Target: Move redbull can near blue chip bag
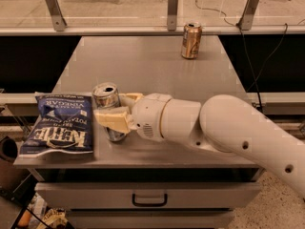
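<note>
The redbull can (pixel 106 97), slim and silver-grey with a shiny top, stands upright near the front left of the grey table (pixel 143 61). My gripper (pixel 117 109) is shut on the redbull can, one cream finger in front of it and one behind. The blue chip bag (pixel 61 123), dark blue with white lettering, lies flat at the table's front left corner. The can stands just right of the bag's right edge, a small gap between them. My white arm reaches in from the right.
A gold-bronze can (pixel 191 40) stands upright at the back right of the table. A rail with metal posts (pixel 172 4) runs behind the table. A drawer with a handle (pixel 149 200) is below the front edge.
</note>
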`<action>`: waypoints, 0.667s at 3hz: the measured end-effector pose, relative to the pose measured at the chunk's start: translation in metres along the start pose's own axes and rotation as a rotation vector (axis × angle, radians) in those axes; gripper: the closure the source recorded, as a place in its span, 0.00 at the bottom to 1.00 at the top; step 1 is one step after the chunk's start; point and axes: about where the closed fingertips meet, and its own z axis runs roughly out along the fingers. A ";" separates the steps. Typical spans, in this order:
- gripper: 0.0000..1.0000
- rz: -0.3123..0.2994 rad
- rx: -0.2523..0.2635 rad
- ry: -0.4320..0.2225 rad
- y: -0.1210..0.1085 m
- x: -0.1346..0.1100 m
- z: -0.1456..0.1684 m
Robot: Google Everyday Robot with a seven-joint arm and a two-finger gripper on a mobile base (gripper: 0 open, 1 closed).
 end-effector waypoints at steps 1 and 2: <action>0.82 -0.001 0.000 0.000 0.000 -0.001 0.000; 0.59 -0.001 0.000 0.000 0.000 -0.002 0.000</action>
